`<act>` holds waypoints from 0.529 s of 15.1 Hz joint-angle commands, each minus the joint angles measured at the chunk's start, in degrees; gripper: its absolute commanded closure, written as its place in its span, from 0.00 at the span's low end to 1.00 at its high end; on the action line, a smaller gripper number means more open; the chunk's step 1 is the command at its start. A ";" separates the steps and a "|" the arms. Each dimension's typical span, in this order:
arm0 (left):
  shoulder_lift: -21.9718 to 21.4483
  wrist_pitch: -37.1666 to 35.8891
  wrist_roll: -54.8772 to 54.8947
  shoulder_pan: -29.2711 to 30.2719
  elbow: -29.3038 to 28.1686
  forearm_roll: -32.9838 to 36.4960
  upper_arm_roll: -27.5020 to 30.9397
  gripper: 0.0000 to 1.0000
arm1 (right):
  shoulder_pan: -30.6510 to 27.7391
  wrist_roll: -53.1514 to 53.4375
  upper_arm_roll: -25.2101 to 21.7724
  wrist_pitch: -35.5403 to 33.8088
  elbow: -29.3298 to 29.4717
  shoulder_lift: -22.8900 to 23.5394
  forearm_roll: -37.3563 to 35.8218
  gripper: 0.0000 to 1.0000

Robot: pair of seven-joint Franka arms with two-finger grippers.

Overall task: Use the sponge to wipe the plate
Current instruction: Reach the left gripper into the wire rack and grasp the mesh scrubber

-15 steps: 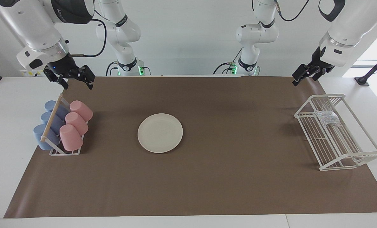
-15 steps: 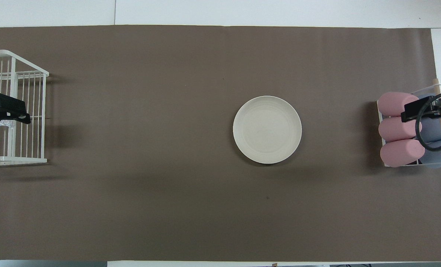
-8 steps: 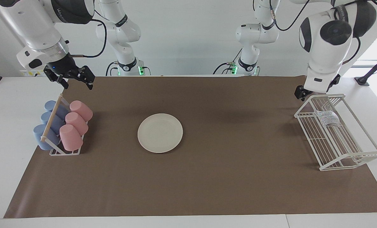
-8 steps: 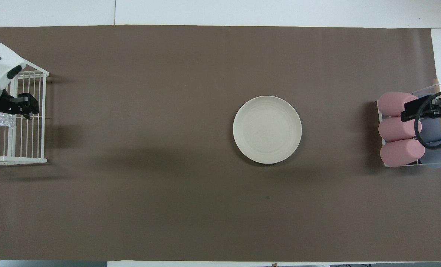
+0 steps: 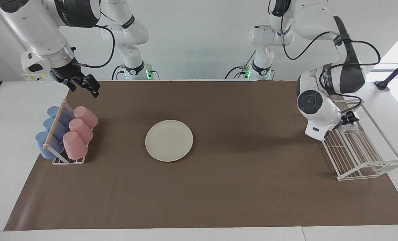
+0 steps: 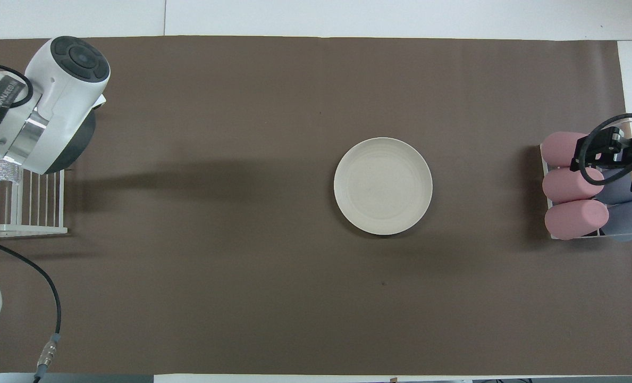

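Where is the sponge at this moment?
The sponge lies in the white wire rack at the left arm's end of the table, right beside the left pincer.

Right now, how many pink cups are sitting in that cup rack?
3, in one row in the cup rack at the right arm's end: pink cup nearest the robots, pink cup in the middle, pink cup farthest. No others show.

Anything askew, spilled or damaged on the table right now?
Nothing stands out. The plate lies flat and bare mid-mat. The sponge sits in the white wire rack, with the left gripper down at it. The pink and blue cups lie neatly in their holder; the right gripper waits above the mat near them.
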 commanded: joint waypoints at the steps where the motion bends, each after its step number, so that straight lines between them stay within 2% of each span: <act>1: 2.64 2.07 0.48 -0.13 2.53 4.67 0.61 0.00 | -0.03 8.30 0.22 0.21 -2.26 -1.96 1.09 0.00; 4: 2.65 1.30 4.34 0.05 0.78 6.79 0.78 0.00 | -0.03 10.26 0.31 0.92 -3.23 -2.22 0.83 0.00; 8: 2.03 -0.20 4.09 0.14 -0.81 6.18 0.61 0.00 | -0.03 12.97 0.92 -0.14 -3.40 -2.49 1.09 0.00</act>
